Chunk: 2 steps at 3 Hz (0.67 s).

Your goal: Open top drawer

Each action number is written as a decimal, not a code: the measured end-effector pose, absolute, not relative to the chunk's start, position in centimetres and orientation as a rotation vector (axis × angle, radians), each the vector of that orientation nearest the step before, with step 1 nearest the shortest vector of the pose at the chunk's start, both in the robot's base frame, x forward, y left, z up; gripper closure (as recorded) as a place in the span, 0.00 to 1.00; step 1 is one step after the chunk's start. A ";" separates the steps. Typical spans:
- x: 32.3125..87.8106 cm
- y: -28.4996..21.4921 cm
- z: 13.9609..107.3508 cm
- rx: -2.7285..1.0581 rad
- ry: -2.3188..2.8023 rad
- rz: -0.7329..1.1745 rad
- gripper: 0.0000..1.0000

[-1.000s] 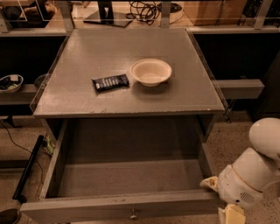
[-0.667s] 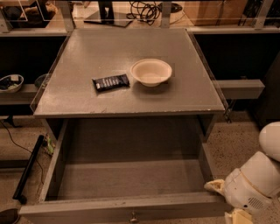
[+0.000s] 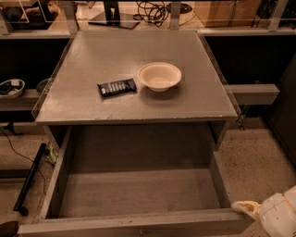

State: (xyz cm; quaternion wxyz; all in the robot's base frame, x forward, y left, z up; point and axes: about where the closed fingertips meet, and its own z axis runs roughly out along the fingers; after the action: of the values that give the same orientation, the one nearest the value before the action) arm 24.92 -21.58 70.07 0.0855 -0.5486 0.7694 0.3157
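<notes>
**Grey drawer hanging wide open, gripper parked at its corner**

Grey metal is filling about half the view. Closest to the camera, the gripper (image 3: 246,207) is sitting low in the bottom right, a cream tip sticking out of a chunky white arm housing (image 3: 279,216). It's hovering just outside the front right corner of the top drawer (image 3: 138,194), right beside the front panel. Whether it's actually touching that corner, I can't tell. The gripper is spread open, and it isn't visibly gripping anything.

The top drawer is sitting pulled far out toward the camera, with its front edge running along the bottom of the view and reaching left from the gripper. Its inside is showing only plain grey floor and side walls, with the back part lying in shadow under the cabinet top.

Moving further back, the flat grey cabinet top (image 3: 115,51) is carrying two things. A cream bowl (image 3: 159,75) is sitting upright near the middle, with just its own pale inside showing. A dark wrapped snack bar (image 3: 117,87) is lying flat just to the bowl's left, close but not touching.

Off to the left, a black pole (image 3: 30,178) is lying on the speckled floor (image 3: 259,157) beside the drawer. At the very back, some cables (image 3: 152,9) are looping on a lighter surface.

Count: one open drawer, at least two bowls, one snack bar, one gripper.
</notes>
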 end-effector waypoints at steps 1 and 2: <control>24.9 -21.6 70.1 -1.636 2.294 0.941 0.00; 25.5 -20.9 70.2 -1.663 2.271 0.947 0.00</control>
State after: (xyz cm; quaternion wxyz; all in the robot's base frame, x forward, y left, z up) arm 25.51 -20.89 70.16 0.0858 -0.5580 0.7618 0.3177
